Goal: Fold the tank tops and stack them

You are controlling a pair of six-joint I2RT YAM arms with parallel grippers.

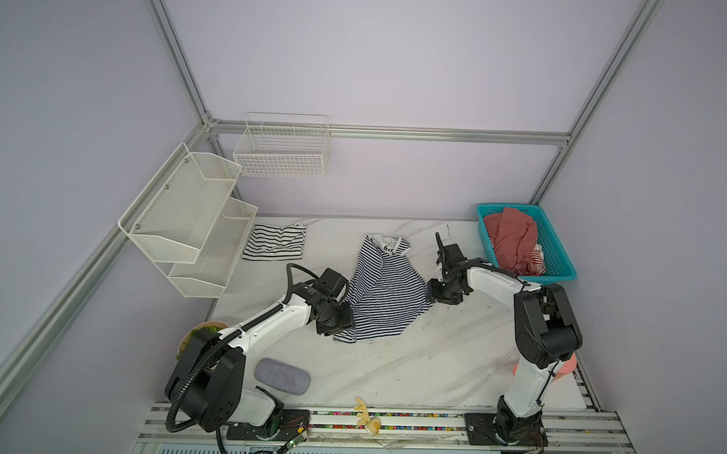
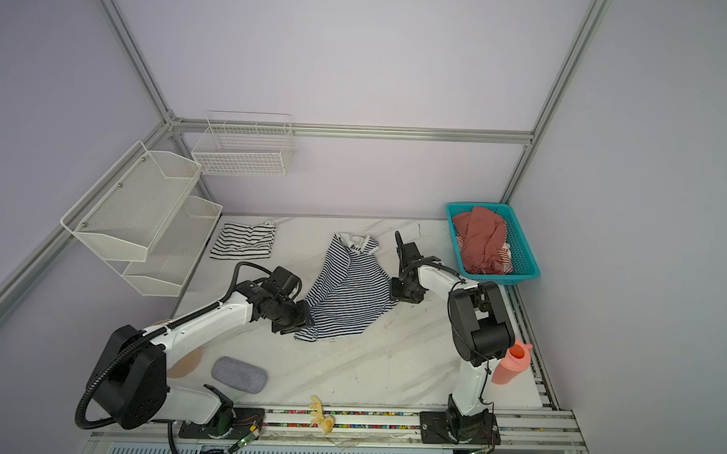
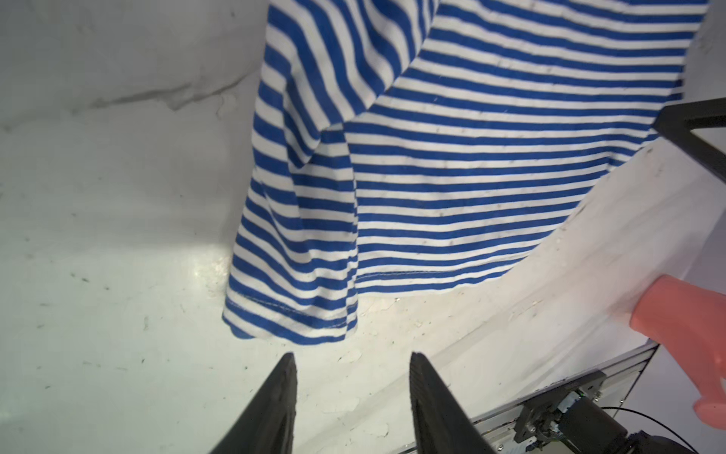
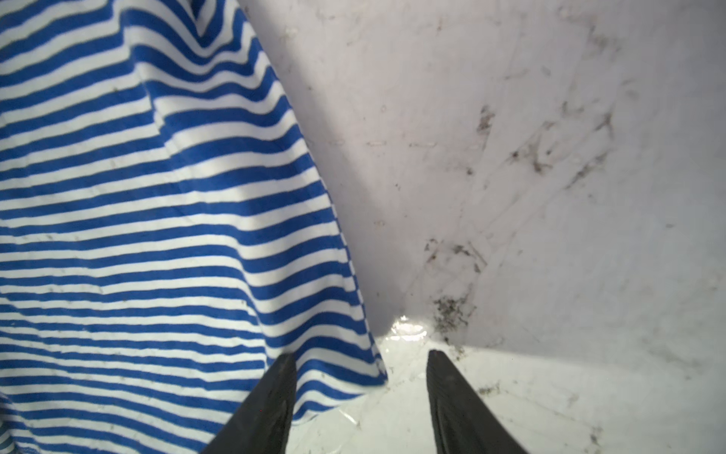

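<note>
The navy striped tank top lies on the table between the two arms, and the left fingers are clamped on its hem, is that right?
Not quite. The left fingers are open, holding nothing; the hem of the navy striped tank top lies just past their tips, as the left wrist view shows. The rest is right.

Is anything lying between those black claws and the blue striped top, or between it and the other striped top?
Nothing visible. The left gripper is open just short of the hem of the navy striped top, and the right gripper is open at its side edge. Only bare table separates it from the white striped top.
</note>
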